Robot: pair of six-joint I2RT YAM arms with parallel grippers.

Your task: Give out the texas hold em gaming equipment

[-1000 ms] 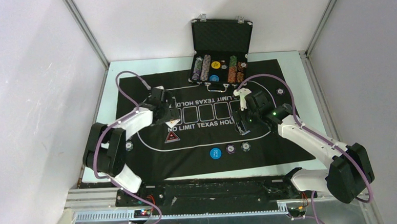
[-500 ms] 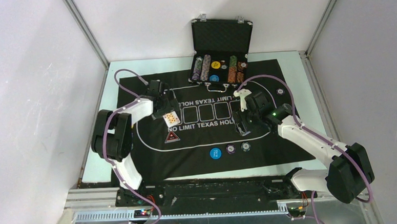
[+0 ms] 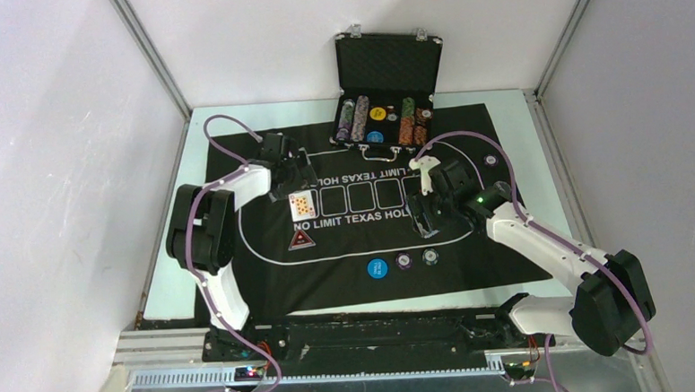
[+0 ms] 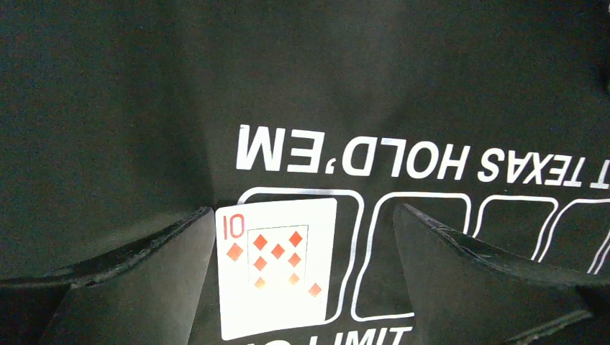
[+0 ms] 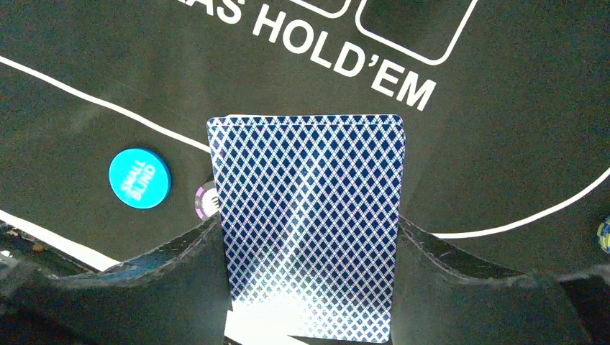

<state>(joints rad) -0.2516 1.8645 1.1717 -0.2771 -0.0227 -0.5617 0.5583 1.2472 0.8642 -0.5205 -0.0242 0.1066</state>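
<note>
A face-up ten of diamonds [image 3: 301,205] lies flat on the black felt mat [image 3: 261,156], over the leftmost outlined box; in the left wrist view the card [image 4: 277,266] lies below and between my spread fingers. My left gripper [image 3: 294,177] is open and empty, just behind the card and apart from it. My right gripper [image 3: 426,213] is shut on a deck of blue-backed cards [image 5: 309,223], held above the mat's right part. A blue "small blind" button [image 3: 377,268], a purple chip [image 3: 404,261] and a grey chip [image 3: 431,257] lie near the mat's front.
The open black case [image 3: 389,63] stands at the back with chip stacks and buttons inside. A red triangular marker [image 3: 301,241] lies on the mat left of centre. A lone chip [image 3: 490,161] lies at the mat's right.
My left gripper let go of the ten of diamonds and is now just behind it. The card now lies flat. The right arm barely moved.
</note>
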